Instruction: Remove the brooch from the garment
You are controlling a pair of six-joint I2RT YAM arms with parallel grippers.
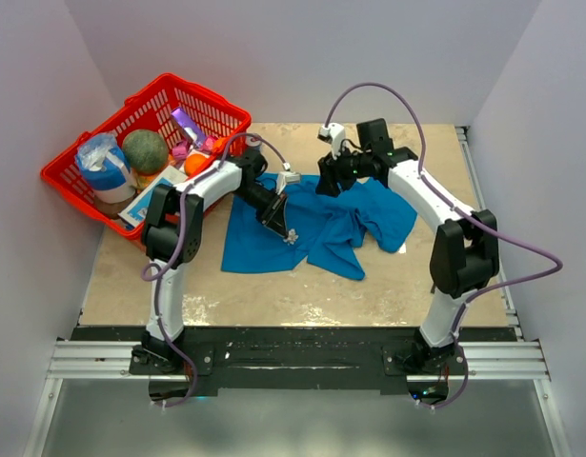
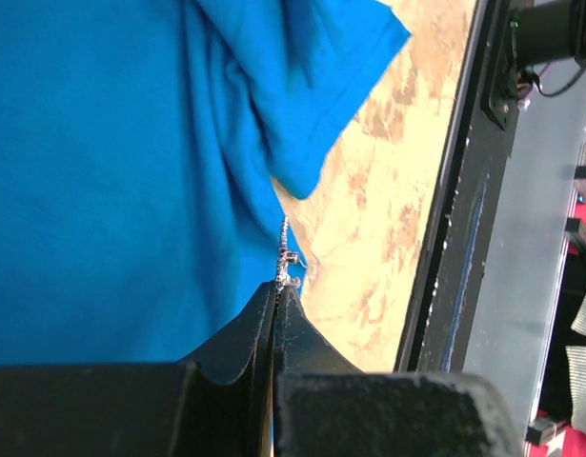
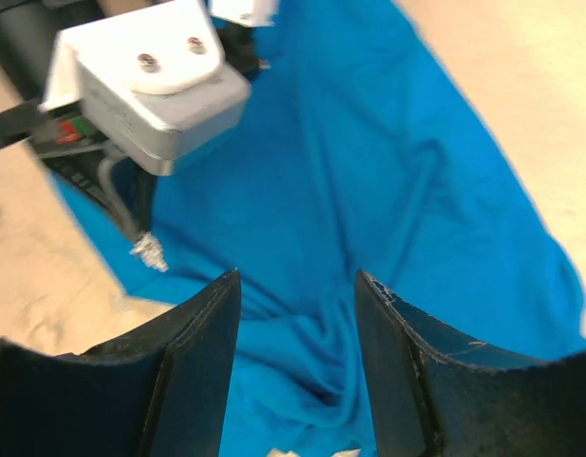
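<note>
Firmly pinched the sparkly silver brooch (image 2: 285, 249) edge-on in the closed left end effector (image 2: 276, 297), long axis straight out from the tips, beside the soft, creased blue garment (image 2: 111, 171). Held the right end effector (image 3: 297, 286) open above it.

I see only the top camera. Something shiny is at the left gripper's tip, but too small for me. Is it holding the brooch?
Observer: Yes. The left wrist view shows the left gripper shut on the brooch, edge-on at its tips.
Operator: Is the right gripper gripping the garment?
Observer: No. Its wrist view shows the right gripper open, the garment lying below it.
Operator: Is the brooch free of the cloth?
Observer: I cannot tell; the right wrist view shows it at the garment's edge, next to the table.
</note>
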